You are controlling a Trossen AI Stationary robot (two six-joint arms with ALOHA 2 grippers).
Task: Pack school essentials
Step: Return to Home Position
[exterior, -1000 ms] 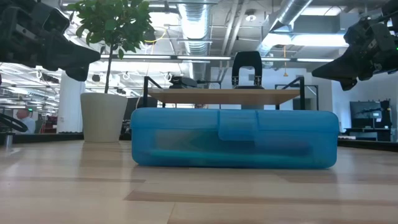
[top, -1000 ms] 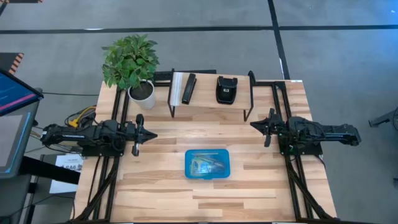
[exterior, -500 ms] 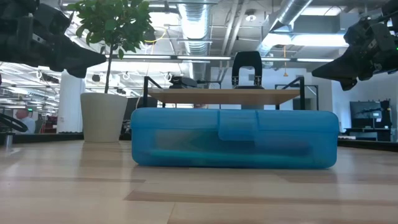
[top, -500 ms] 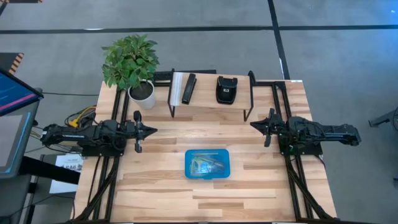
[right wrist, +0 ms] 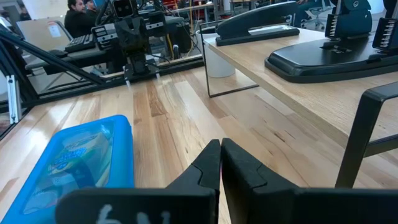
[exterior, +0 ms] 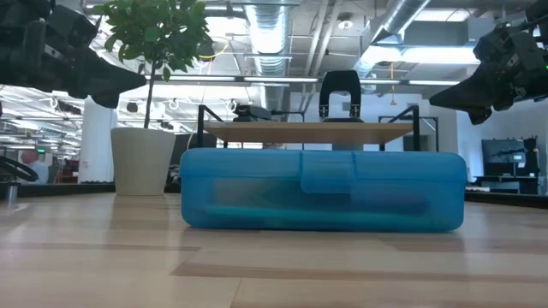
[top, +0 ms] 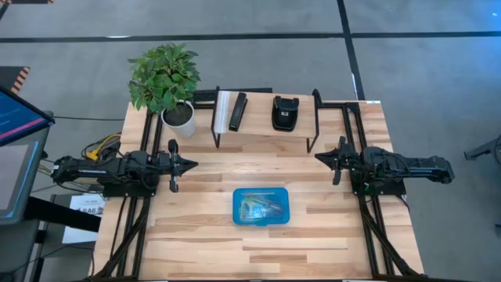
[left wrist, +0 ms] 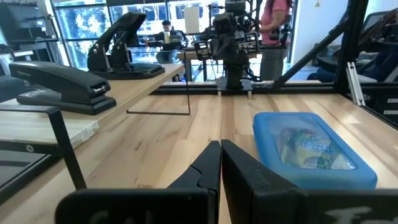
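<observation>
Seen from above, the blue plastic box (top: pixel 261 206) lies shut on the bench (top: pixel 329 235), midway between its side edges. The left hand (top: pixel 190 165) is toward the left edge and the right hand (top: pixel 318 157) toward the right, both well apart from the box.

At bench level, the lid sits flush and both hands hang high.

The left wrist view shows the left fingers pressed together and a yellow-green crayon box (left wrist: pixel 309 148) inside the box.

In the right wrist view, the right fingers meet too.
</observation>
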